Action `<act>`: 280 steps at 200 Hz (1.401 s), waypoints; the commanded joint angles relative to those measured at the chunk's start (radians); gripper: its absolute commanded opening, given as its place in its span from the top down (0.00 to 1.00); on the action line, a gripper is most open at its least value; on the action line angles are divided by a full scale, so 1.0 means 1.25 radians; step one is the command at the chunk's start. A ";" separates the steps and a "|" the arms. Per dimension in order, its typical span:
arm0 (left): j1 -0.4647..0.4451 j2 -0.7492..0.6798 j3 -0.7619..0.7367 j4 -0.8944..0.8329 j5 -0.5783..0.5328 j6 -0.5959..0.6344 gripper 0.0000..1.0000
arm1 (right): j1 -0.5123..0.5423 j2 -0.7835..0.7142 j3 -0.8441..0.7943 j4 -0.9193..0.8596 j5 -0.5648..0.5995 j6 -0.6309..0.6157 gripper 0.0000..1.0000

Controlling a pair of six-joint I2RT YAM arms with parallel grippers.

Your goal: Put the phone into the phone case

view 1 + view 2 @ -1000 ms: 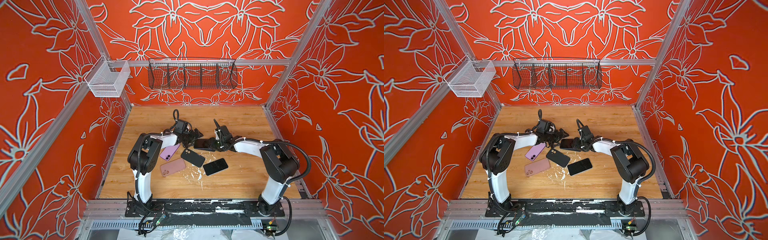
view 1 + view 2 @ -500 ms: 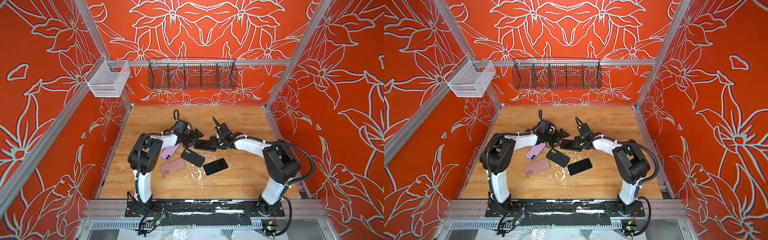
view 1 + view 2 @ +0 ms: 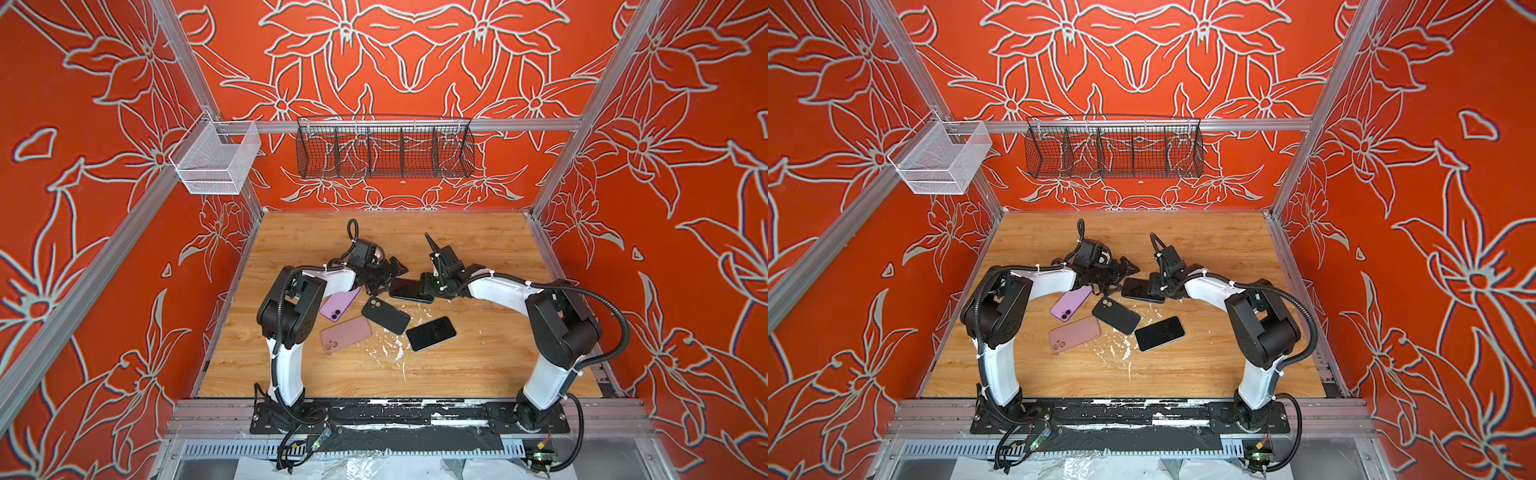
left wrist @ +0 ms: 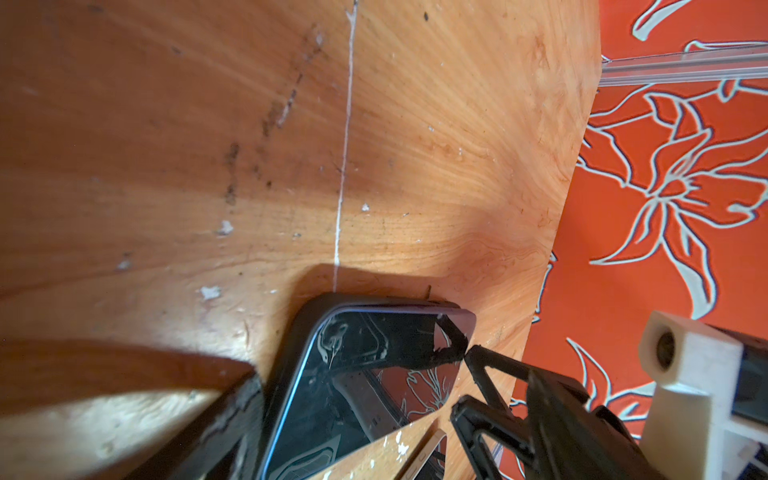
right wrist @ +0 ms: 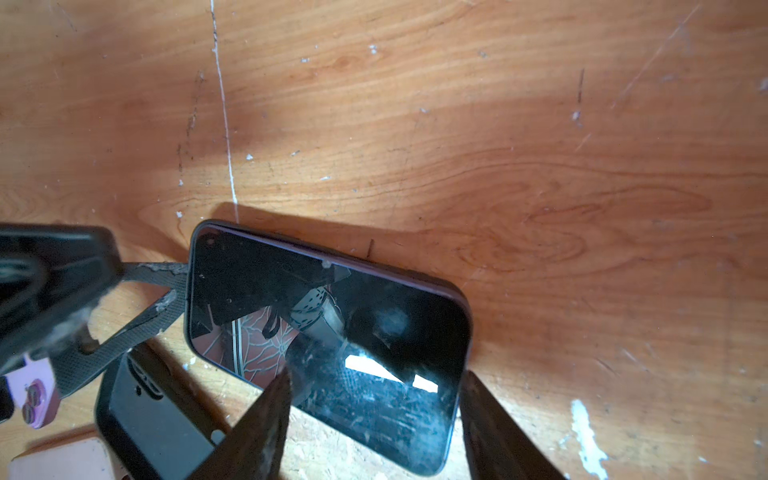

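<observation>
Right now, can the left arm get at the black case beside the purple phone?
Likely yes. The black case lies flat and uncovered, close to the open left claw. Nothing lies on it, though the purple phone sits close.

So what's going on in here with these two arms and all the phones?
Two robot arms are working on a dark phone lying screen-up on the wooden table. The right pincer straddles one short end; the left pincer, wide open, sits at the other end. A dark rim round the phone looks like a case, though I can't tell if it's fully seated. A purple phone, a pink one, a black case and another black phone lie nearby.
</observation>
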 commanded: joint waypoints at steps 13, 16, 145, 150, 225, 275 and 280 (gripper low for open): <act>-0.007 0.022 0.004 0.008 0.017 -0.005 0.03 | 0.004 0.011 -0.007 -0.008 0.022 -0.001 0.35; -0.007 0.022 0.004 0.008 0.017 -0.005 0.03 | 0.004 0.011 -0.006 -0.009 0.022 -0.002 0.35; -0.007 0.019 0.003 0.005 0.019 -0.005 0.03 | 0.004 0.001 -0.033 0.005 0.007 0.015 0.50; -0.008 0.019 0.004 0.004 0.019 -0.004 0.03 | 0.005 0.004 -0.030 0.007 0.003 0.017 0.52; -0.015 0.028 0.014 0.006 0.020 -0.008 0.03 | 0.019 0.043 0.001 0.022 -0.029 0.023 0.74; -0.019 0.031 0.014 0.012 0.022 -0.006 0.03 | 0.033 0.072 0.001 0.029 -0.032 0.029 0.85; -0.019 0.030 0.015 0.012 0.023 -0.006 0.03 | 0.033 0.074 0.000 0.029 -0.031 0.032 0.86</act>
